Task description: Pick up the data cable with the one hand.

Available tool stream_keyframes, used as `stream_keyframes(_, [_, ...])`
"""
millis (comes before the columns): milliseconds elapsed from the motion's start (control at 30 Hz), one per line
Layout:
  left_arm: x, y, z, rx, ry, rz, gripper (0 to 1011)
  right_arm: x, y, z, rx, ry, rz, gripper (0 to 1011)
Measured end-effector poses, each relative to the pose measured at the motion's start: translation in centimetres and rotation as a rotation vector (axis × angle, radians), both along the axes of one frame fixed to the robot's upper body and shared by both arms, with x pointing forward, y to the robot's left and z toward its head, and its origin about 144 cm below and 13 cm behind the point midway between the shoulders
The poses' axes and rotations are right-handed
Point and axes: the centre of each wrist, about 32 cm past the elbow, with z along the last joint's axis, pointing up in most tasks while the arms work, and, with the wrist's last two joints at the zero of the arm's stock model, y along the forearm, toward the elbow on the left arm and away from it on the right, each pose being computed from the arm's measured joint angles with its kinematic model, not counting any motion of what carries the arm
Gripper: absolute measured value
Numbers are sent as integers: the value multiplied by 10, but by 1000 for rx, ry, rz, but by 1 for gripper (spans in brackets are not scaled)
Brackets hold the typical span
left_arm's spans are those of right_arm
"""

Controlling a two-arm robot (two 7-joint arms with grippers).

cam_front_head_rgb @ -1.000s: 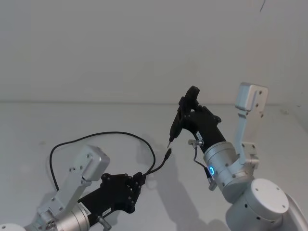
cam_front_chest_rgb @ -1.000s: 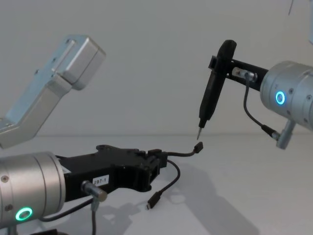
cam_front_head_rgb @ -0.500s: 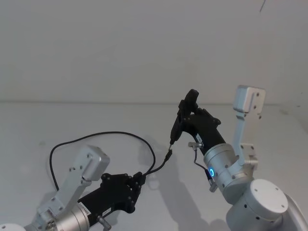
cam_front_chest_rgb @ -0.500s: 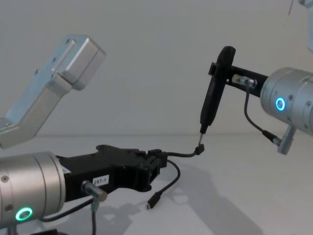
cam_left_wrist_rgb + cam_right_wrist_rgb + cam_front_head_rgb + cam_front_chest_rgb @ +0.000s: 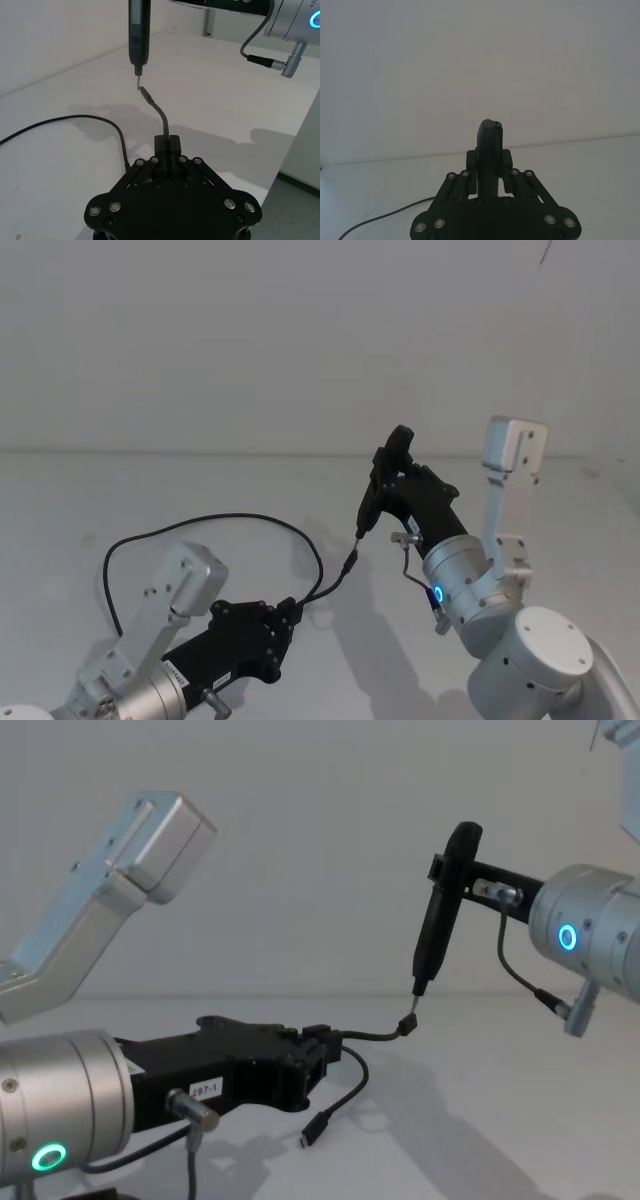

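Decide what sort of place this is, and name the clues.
Probably a robot test bench: a bare white table against a blank wall, and two arms. The left hand holds a cable; the right hand holds a pen-like tool.

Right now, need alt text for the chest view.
The left tool, low over the white table, is shut on the data cable, whose short raised end almost meets the tip of a slim black pen-shaped device held by the right tool.
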Motion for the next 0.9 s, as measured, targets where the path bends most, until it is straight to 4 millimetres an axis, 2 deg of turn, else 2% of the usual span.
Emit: stream_keyframes(900, [0, 0, 0, 0, 0, 0, 40, -5, -15, 5, -5, 39, 14, 279])
